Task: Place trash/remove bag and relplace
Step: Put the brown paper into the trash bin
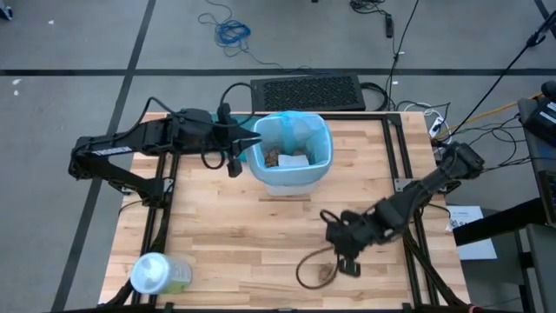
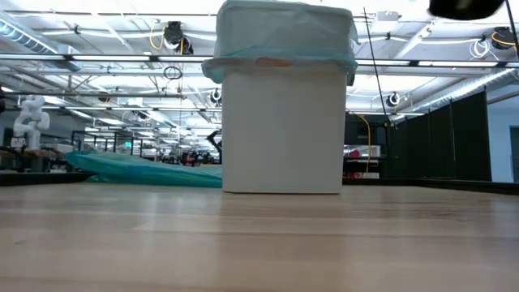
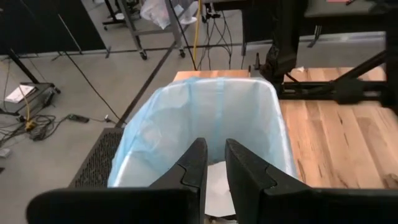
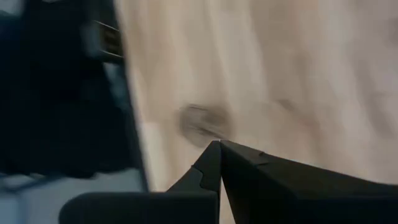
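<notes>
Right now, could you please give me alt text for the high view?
A white bin lined with a light-blue bag stands on a wooden table, trash inside. The left gripper reaches its rim; the right gripper hangs near the table's front.

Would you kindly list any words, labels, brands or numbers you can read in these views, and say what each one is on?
None can be read.
The white sheet on the floor to the right of the table may carry print, but it is too small to read.
The pale-green container shows no legible label.
The bin and its light-blue bag look plain.
</notes>
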You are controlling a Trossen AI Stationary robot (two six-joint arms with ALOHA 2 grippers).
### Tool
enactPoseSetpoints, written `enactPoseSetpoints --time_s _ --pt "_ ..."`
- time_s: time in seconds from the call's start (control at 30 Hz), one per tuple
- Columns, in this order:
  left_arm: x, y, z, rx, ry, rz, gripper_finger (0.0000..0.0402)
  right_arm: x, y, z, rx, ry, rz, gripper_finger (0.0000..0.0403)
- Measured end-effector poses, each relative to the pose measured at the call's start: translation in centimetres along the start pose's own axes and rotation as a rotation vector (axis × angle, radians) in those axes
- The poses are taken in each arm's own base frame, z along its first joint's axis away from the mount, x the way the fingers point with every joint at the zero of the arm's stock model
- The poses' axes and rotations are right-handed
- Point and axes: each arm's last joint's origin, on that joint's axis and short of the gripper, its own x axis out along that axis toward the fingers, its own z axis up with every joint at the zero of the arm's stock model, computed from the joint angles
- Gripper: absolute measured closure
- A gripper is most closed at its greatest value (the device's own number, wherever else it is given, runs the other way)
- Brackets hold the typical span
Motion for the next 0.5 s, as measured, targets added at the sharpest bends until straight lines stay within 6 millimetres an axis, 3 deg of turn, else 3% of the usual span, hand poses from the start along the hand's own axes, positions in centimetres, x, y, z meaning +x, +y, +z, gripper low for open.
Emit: enactPoseSetpoints --time_s 0.17,0.5 --pt "0.0 0.0 0.0 -0.001 0.004 0.000 0.0346 2.0 1.9 -2.1 0.112 -0.046 0.099 0.0403" --pt "0.0 0.0 -0.6 0.009 0.059 0.009 0.0346 6.2 3.6 -4.9 0.395 -0.069 0.023 0.0363"
